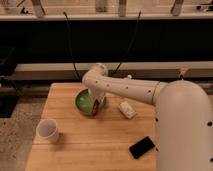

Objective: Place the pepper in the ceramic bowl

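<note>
The glossy green ceramic bowl [84,100] sits on the wooden table [100,140], near its back left. My white arm reaches in from the right, and my gripper [95,106] points down over the bowl's right part. A small red pepper [94,109] shows at the fingertips, just above the bowl's right inner side. The gripper is just starting to open. The arm hides part of the bowl's right rim.
A white cup [47,131] stands at the table's front left. A flat black phone [142,147] lies at the front right. A small white object [127,109] lies right of the bowl. Black cables hang behind the table.
</note>
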Tool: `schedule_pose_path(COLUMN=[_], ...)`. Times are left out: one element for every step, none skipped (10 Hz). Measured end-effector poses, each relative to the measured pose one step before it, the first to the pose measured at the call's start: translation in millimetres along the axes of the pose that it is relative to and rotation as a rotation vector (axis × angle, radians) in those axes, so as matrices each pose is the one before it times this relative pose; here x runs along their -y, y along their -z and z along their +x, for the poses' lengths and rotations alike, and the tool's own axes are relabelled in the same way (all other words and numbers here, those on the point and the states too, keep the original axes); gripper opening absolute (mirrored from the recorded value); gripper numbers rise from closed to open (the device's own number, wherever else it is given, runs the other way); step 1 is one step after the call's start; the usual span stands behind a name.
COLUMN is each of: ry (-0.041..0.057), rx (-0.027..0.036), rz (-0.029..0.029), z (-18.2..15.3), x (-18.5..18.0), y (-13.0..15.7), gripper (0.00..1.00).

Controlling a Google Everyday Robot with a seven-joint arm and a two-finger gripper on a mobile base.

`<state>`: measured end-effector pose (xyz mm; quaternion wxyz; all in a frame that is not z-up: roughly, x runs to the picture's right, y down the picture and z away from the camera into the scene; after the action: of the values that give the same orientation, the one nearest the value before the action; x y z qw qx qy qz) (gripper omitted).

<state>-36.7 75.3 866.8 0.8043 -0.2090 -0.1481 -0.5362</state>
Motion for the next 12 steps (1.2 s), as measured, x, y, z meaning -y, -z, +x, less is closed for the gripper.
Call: schedule_pose_path(ry=[0.00044,0.00091,-0.00024,0.00084,0.00043,0.00121,0.00066,0.00046,0.00009,0.00124,0.00067,0.00123], rx=[-0.00057,0.00042,-0.00149,0.00066,-0.00054,0.00036,-0.00044,-0.00048,0.00015,-0.00018,0.00027,0.00001], rz=[0.00116,0.00140,0.00140,0.00091,0.00219,0.00151,0.00099,0.00086,0.00156,0.00128,0.00093,0.00152], z=[0.60,0.49,1.58,0.29,0.65,0.22,0.46,0.78,0.58,0.29,0.01,0.20], x=[0.44,0.58,-0.10,0.17,0.53,0.51,0.22,-0.06,-0.03,0.43,0.36,0.48], y=[0.14,-0.61,0.11,-0.64,0.18,-0.46,-0.01,-0.35,-0.15,0.07,-0.30,-0.16], gripper=[0.16,0.16,0.16,0.17,0.24,0.29,0.29,0.29,0.33,0.42,0.47,0.56])
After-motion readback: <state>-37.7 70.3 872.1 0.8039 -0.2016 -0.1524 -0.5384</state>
